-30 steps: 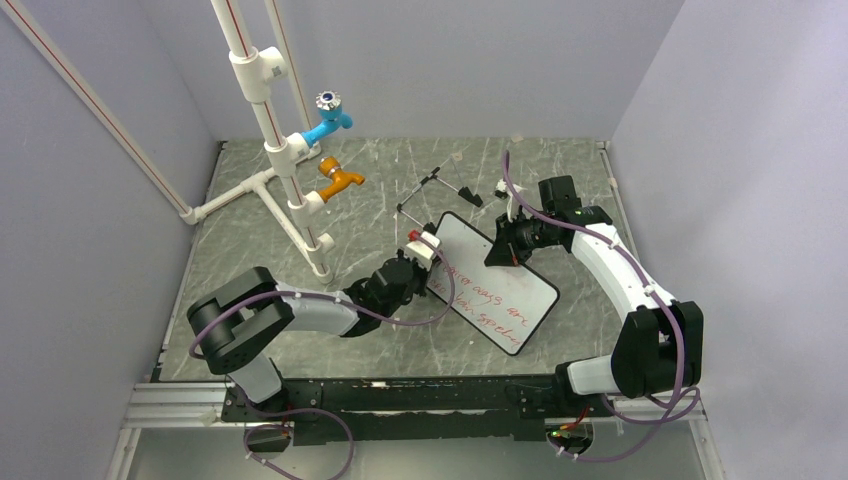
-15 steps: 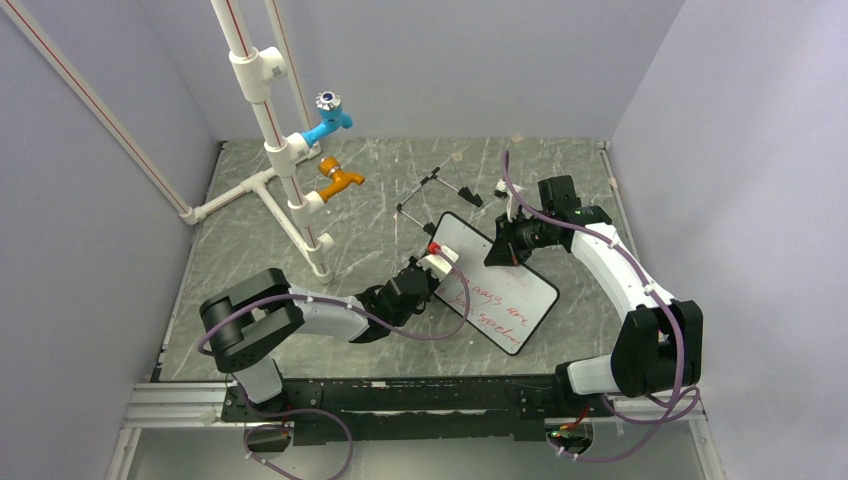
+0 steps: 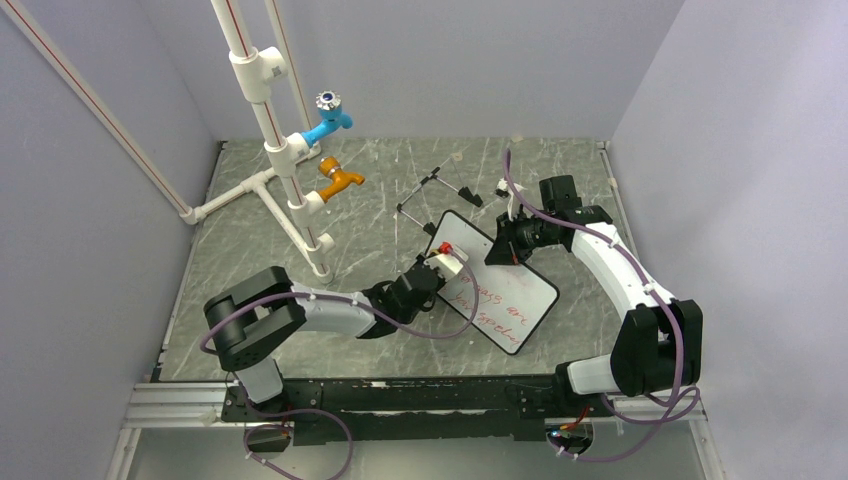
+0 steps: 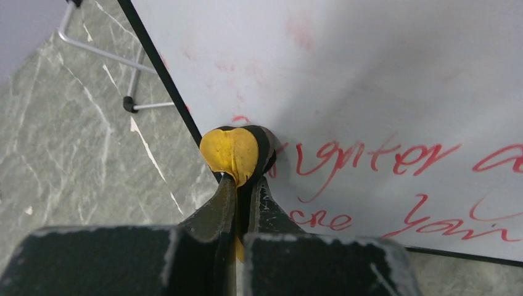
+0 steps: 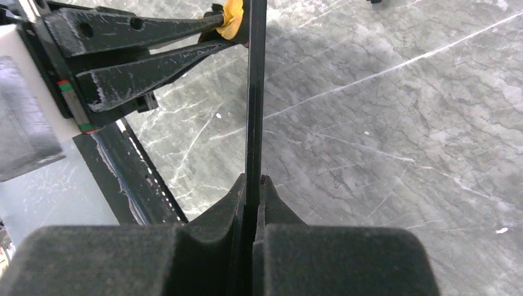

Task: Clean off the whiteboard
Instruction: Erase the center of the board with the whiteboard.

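- Roughly mid-desk, the whiteboard (image 3: pixel 497 295) stands tilted on the grey marbled desk (image 3: pixel 250 240), its black wire feet (image 3: pixel 430 195) reaching out behind it toward the far side.
- Red handwriting covers the nearer part of the board; the far part shows only faint pink smudges.
- The left claw (image 4: pixel 243 185) is clamped on a small yellow-and-black eraser (image 4: pixel 234 151), both fingers squeezed tight against the block.
- That eraser presses on the board face just inside the black frame at its left edge, touching the start of a red line.
- The right claw (image 5: pixel 254 185) is closed on the whiteboard's thin black rim at the far right edge, gripping it edge-on.
- From the right wrist view, the left claw and its yellow eraser (image 5: pixel 233 15) sit against the other side of the board's edge.
- A white pipe frame (image 3: pixel 270 130) with a blue tap (image 3: pixel 328 122) and an orange tap (image 3: pixel 340 180) stands at the far left, well apart from the board.
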Tool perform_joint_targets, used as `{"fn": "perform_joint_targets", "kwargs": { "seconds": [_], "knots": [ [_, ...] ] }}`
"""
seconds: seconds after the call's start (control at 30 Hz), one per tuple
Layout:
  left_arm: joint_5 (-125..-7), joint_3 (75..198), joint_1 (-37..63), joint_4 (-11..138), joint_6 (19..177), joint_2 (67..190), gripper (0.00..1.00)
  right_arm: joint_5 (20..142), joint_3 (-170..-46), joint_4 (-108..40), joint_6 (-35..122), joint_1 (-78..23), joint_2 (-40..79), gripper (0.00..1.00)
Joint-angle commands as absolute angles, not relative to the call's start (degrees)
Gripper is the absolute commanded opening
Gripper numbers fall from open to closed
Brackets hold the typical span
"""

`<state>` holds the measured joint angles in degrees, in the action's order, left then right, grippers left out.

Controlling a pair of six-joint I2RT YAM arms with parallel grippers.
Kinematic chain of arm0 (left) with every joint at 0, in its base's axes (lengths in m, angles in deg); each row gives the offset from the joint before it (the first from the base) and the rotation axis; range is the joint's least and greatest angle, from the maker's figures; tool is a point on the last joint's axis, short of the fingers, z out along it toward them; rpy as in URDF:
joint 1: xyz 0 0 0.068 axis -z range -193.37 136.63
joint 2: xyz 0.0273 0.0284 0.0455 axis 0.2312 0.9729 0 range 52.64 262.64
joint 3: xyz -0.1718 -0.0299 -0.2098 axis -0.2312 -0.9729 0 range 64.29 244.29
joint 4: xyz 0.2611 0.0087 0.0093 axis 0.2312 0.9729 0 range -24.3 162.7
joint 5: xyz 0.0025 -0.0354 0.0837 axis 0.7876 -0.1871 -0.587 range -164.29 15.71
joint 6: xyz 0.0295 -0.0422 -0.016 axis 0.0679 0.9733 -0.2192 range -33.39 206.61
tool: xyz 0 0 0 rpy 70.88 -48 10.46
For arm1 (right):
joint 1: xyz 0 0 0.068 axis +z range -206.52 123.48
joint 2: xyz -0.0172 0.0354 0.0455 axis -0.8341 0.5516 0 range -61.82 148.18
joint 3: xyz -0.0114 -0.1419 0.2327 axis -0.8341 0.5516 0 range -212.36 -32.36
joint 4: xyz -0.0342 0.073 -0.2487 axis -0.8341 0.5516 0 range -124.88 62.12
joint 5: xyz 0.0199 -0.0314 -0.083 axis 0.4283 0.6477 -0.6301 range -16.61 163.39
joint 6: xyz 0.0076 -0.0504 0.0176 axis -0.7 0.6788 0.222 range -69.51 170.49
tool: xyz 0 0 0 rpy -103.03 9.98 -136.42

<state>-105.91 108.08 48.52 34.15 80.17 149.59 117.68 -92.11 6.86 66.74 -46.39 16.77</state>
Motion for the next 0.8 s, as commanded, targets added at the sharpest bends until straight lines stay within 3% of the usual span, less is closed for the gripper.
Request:
{"fn": "perform_joint_targets", "kwargs": {
  "seconds": [0.0,0.43,0.77],
  "knots": [
    [-102.3,116.0,46.7,32.6,77.5,146.3,0.0,122.5,-91.3,4.3,74.4,-44.3,17.5,0.0],
    [-96.1,106.0,46.1,30.1,85.7,147.3,0.0,122.4,-91.3,4.6,74.7,-44.3,17.5,0.0],
    [-100.5,97.6,45.3,27.2,94.5,148.4,0.0,122.6,-91.4,4.8,74.8,-44.4,18.4,0.0]
  ]
}}
